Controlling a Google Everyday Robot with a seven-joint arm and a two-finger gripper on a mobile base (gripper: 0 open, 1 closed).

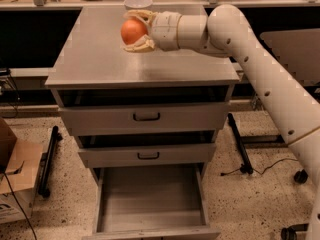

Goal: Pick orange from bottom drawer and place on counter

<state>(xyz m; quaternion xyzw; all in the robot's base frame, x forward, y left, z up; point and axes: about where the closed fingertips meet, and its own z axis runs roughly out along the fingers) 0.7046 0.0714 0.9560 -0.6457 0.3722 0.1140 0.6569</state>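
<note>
My gripper (134,31) is shut on the orange (132,31), a smooth round orange fruit, and holds it above the middle-back of the grey counter (95,59). The white arm reaches in from the right. The bottom drawer (150,199) of the cabinet is pulled open at the bottom of the view and its tray looks empty. The two drawers above it, with black handles, are shut.
A white bowl (138,3) stands at the counter's back edge, just behind the gripper. A cardboard box (15,184) sits on the floor at the left. A dark side table (295,44) stands to the right, with cables on the floor.
</note>
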